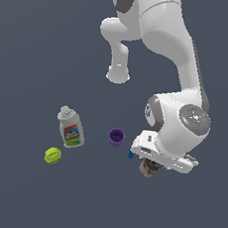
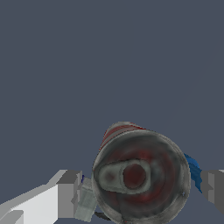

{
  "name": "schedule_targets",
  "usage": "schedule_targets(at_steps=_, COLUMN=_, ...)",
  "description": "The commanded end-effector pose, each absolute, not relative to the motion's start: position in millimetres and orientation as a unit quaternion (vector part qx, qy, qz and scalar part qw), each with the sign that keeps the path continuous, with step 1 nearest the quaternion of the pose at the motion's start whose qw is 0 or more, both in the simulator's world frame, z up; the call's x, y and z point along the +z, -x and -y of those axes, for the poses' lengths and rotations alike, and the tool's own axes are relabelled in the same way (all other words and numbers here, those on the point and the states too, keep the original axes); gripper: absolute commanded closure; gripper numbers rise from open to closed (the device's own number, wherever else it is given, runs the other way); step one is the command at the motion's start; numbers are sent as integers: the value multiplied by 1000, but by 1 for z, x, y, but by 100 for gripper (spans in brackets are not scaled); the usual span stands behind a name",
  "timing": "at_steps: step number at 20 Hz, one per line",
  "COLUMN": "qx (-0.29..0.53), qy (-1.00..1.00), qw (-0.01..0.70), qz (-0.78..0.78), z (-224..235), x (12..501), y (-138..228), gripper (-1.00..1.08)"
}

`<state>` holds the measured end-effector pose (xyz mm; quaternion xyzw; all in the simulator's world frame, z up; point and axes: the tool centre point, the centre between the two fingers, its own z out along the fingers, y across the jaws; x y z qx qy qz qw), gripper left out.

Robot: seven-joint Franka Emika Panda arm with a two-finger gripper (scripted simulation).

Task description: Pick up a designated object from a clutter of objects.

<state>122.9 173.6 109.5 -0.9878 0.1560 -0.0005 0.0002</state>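
Note:
The red-and-white can (image 2: 140, 177) fills the lower middle of the wrist view, its dark brownish round end facing the camera. My gripper (image 2: 141, 192) straddles it, open, with one finger (image 2: 68, 192) on each side and a narrow gap between each finger and the can. In the exterior view the can (image 1: 148, 169) peeks out beneath the hand of my gripper (image 1: 149, 167), low over the floor on the exterior view's right.
A tiny grey-and-blue item (image 2: 85, 202) lies between one finger and the can. A tiny blue piece (image 1: 130, 154) sits just beside the hand. The purple cup (image 1: 116, 137), white bottle (image 1: 70, 129) and yellow-green ball (image 1: 53, 155) lie further to the exterior view's left.

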Motion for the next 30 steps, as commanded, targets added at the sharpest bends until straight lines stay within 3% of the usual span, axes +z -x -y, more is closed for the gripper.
schedule_targets(at_steps=1, qx=0, qy=988, qw=0, qz=-156, z=-174, x=94, y=-122, gripper=-92)
schedule_targets(at_steps=10, qx=0, qy=988, qw=0, qz=-157, z=-174, x=77, y=-123, gripper=-92)
schedule_targets(at_steps=11, qx=0, qy=988, qw=0, qz=-157, z=-174, x=77, y=-123, gripper=108)
schedule_targets(at_steps=23, qx=1, qy=988, qw=0, qz=-157, z=-174, x=78, y=-123, gripper=108)
schedule_targets(at_steps=30, qx=1, qy=988, qw=0, qz=-157, z=-163, x=102, y=-122, gripper=108)
